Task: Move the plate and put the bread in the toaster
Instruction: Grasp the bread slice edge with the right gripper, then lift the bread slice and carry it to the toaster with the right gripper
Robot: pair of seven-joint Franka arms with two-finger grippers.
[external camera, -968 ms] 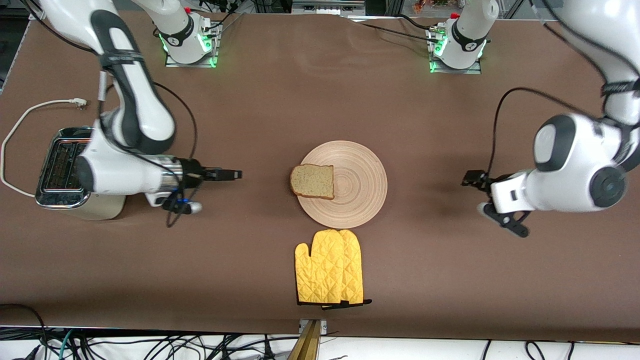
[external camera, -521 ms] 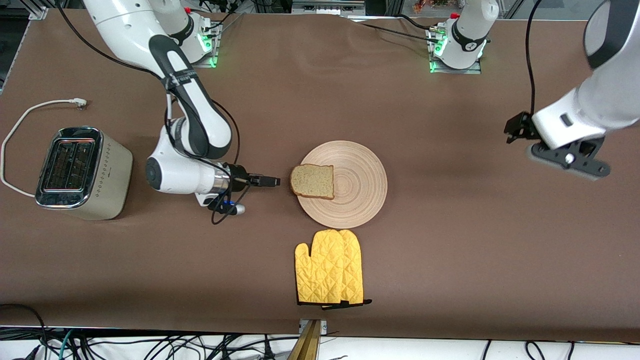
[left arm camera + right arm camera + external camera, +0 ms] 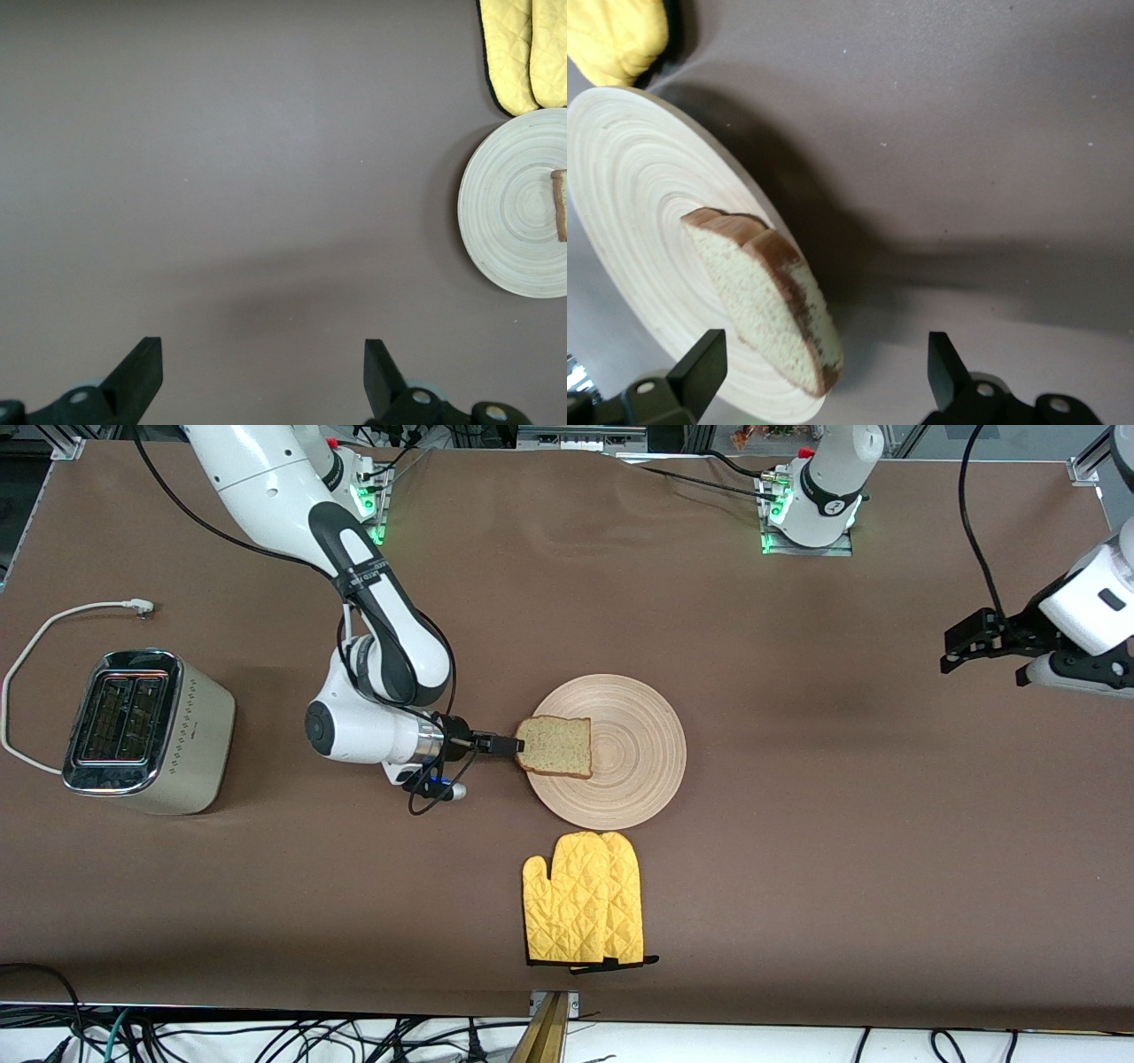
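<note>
The bread (image 3: 556, 746) lies flat on the round wooden plate (image 3: 633, 753) in the middle of the table, its edge overhanging the rim on the side toward the right arm's end. My right gripper (image 3: 507, 745) is low at that edge and open. In the right wrist view the bread's (image 3: 766, 292) corner sits between the spread fingers of the right gripper (image 3: 827, 350) without touching them, on the plate (image 3: 629, 204). The toaster (image 3: 146, 731) stands at the right arm's end. My left gripper (image 3: 961, 646) hangs open and empty over bare table at the left arm's end.
A yellow oven mitt (image 3: 585, 899) lies just nearer the front camera than the plate. The toaster's white cord (image 3: 53, 624) loops on the table beside it. In the left wrist view the plate (image 3: 509, 212) and the mitt (image 3: 523, 53) show far off.
The right arm swept from beside the toaster to the bread's edge. The left arm rose and drew back toward its end of the table. Both grippers stayed open.
</note>
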